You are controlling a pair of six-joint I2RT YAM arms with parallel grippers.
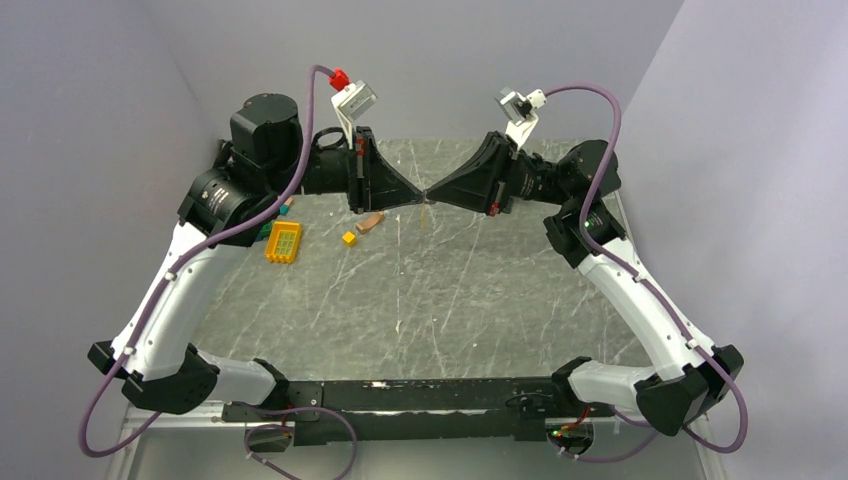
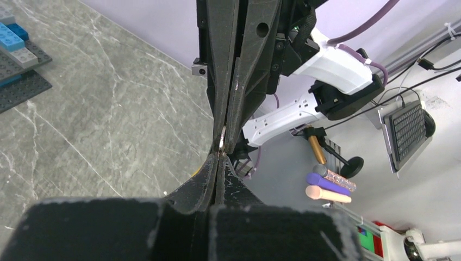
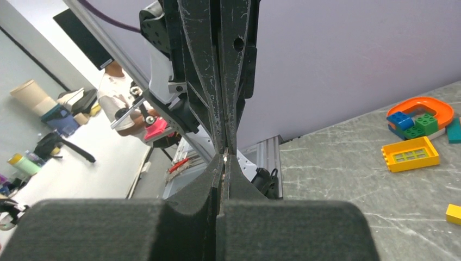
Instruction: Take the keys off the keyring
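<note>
My left gripper [image 1: 419,196] and right gripper [image 1: 434,196] meet tip to tip in the air over the far middle of the table. Both are shut. In the left wrist view a thin grey metal loop, the keyring [image 2: 223,139], sits edge-on between the right gripper's fingers, just beyond my left gripper's [image 2: 220,157] closed tips. In the right wrist view a small metal glint [image 3: 224,158] shows at my right gripper's [image 3: 225,161] closed tips. A thin pale sliver [image 1: 427,214] hangs below the meeting point. The yellow key itself is that sliver.
On the table's [image 1: 450,300] left side lie an orange-yellow studded brick [image 1: 283,241], a small yellow cube [image 1: 349,238] and a tan piece [image 1: 370,222]. The right wrist view shows the brick [image 3: 410,154], an orange curved piece [image 3: 429,106] and the cube [image 3: 453,213].
</note>
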